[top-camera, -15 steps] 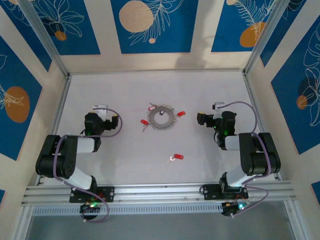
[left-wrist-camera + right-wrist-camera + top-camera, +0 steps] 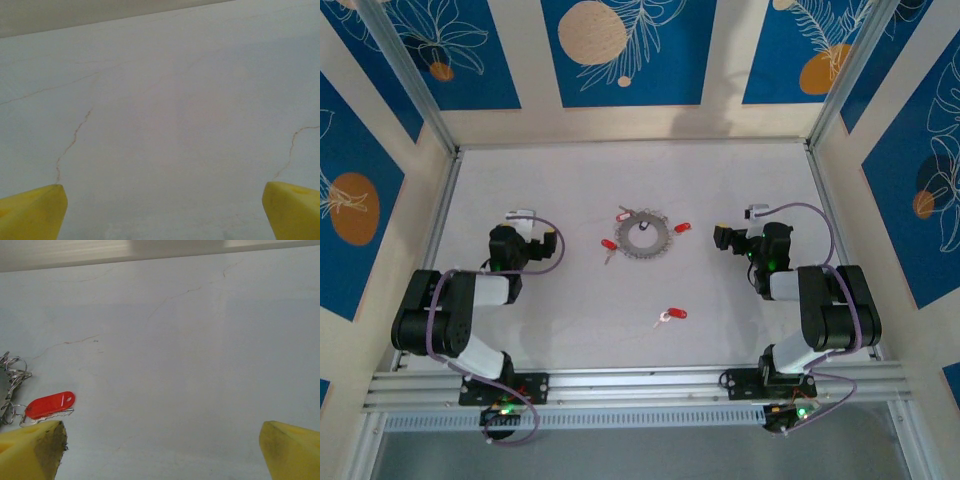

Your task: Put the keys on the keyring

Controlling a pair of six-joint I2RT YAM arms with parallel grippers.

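Left hand (image 2: 161,200) has its yellow fingers spread wide over bare tabletop (image 2: 165,125), holding nothing. Right hand (image 2: 161,440) stands wide and empty too, a red-headed key (image 2: 50,405) near one fingertip. The keyring (image 2: 643,237) lies between the arms, three keys (image 2: 609,244) close around it, a lone key (image 2: 676,313) nearer the bases

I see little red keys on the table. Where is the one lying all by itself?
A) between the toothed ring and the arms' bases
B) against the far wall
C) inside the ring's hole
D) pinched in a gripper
A: the lone key lies on the bare table, nearer the arms' bases than the keyring, while the other keys sit close around that ring's rim.
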